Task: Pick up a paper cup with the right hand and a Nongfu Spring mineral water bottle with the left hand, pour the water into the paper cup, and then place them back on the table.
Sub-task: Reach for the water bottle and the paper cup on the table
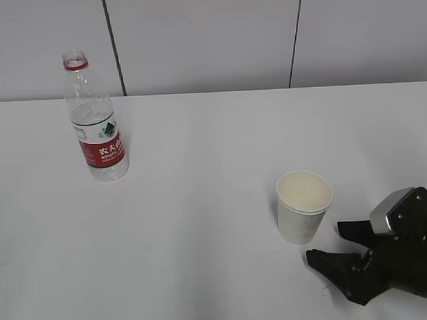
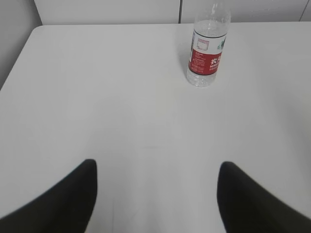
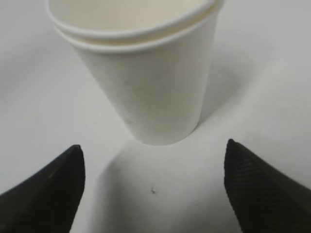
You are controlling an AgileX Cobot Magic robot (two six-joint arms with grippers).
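- The right gripper (image 1: 331,244) sits at the near right edge of the table (image 1: 202,223), its black jaws spread wide and holding nothing.
- The paper cup (image 1: 304,205) stands upright just beyond those jaws, at their 10 o'clock, not touched.
- In the right wrist view the cup (image 3: 146,73) rises between and past both fingertips (image 3: 243,165).
- The left gripper (image 2: 155,174) hangs open over bare tabletop.
- The Nongfu Spring mineral water bottle (image 1: 97,129) stands uncapped, far left, at 10 o'clock from the cup, well apart.

Clear Nongfu Spring mineral water bottle (image 1: 97,129) with red neck ring and red-and-white label, cream-white plain paper cup (image 1: 303,206), black right pincer (image 1: 327,242), plain white surface (image 1: 202,223).
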